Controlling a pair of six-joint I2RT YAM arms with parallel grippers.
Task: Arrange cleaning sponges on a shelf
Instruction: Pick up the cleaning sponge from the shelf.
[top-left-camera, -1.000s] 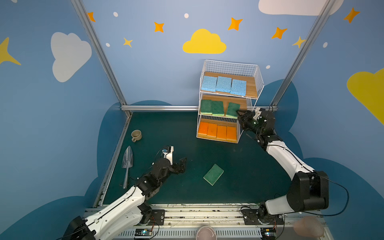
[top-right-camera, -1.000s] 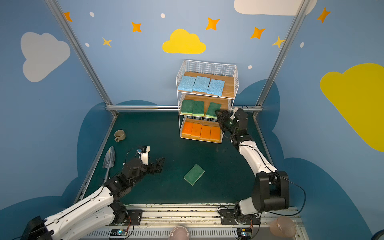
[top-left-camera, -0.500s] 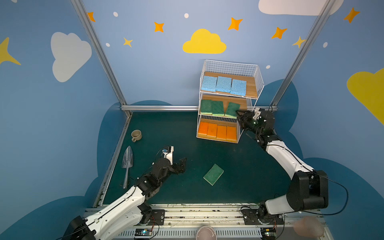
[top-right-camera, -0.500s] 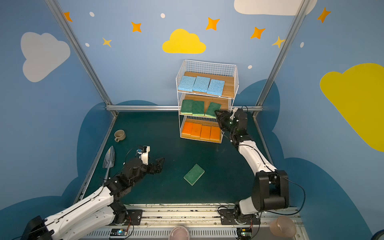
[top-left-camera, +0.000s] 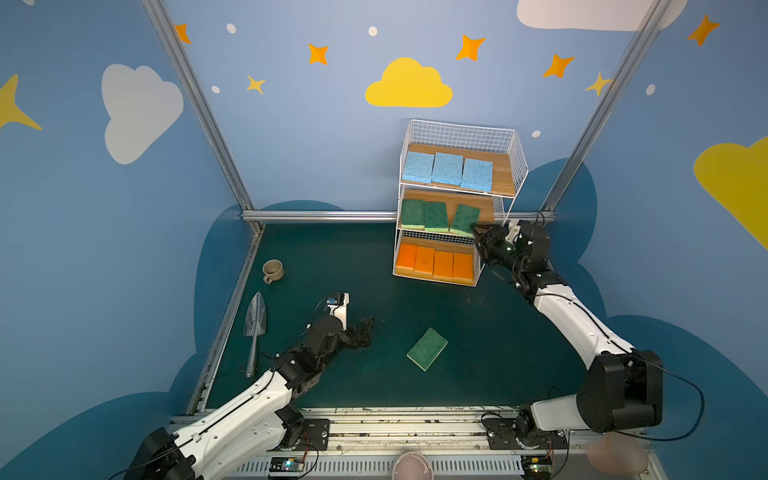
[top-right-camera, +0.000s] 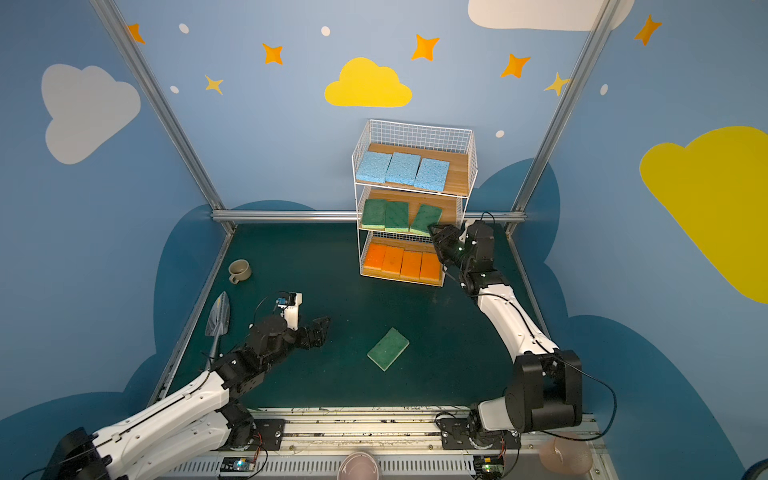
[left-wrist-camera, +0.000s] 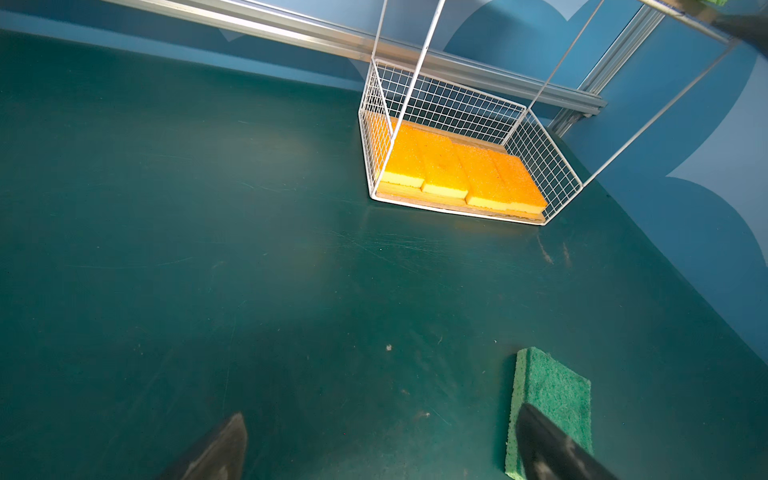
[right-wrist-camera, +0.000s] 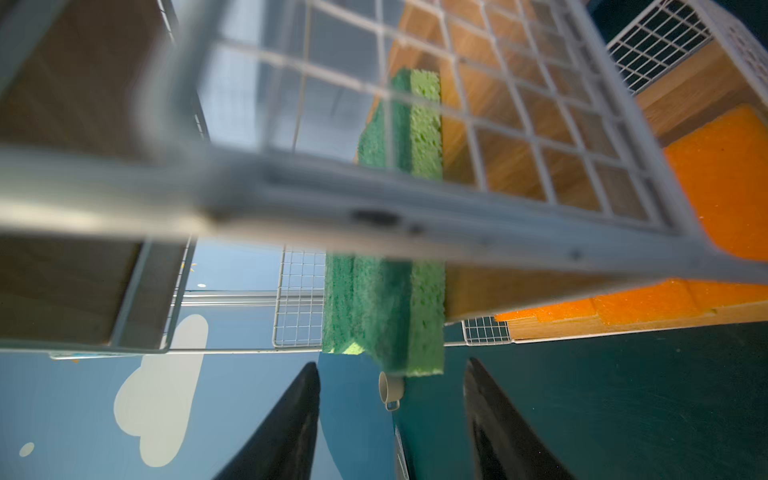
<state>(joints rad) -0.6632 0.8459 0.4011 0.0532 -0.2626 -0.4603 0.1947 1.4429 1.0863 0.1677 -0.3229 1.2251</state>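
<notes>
Shelf (top-left-camera: 517, 166): on the table (top-left-camera: 332, 257), against the back wall, right of centre.

Top board: three blue sponges (top-left-camera: 446, 168), flat, side by side, edges touching.

Middle board: two green sponges (top-left-camera: 424, 215), flat and touching at the left end. Apart from them, a skewed sponge (top-left-camera: 466, 219), turned at an angle, with its near end past the board's front edge.

Bottom board: four orange sponges (top-left-camera: 434, 264) in a tight row, orange face up, yellow layer beneath.

Right gripper (top-left-camera: 480, 237): at the front right corner of the middle board, pointing at the skewed sponge. Fingers parted. In the right wrist view, the near end of the skewed sponge (right-wrist-camera: 386, 307) is level with the fingertips and between them, with a gap on at least one side. Clamps nothing.

Left gripper (top-left-camera: 365, 332): spread wide and empty, low over the table, pointing toward the loose sponge (top-left-camera: 427, 348). Clear of that sponge in both top views.

Loose sponge: flat on the table, dark green face up, well in front of the shelf. In the left wrist view, partly behind one finger (left-wrist-camera: 552, 449).

Left edge of the table: mug (top-left-camera: 273, 270) toward the back, trowel (top-left-camera: 255, 328) just in front of it, blade pointing at the mug.
</notes>
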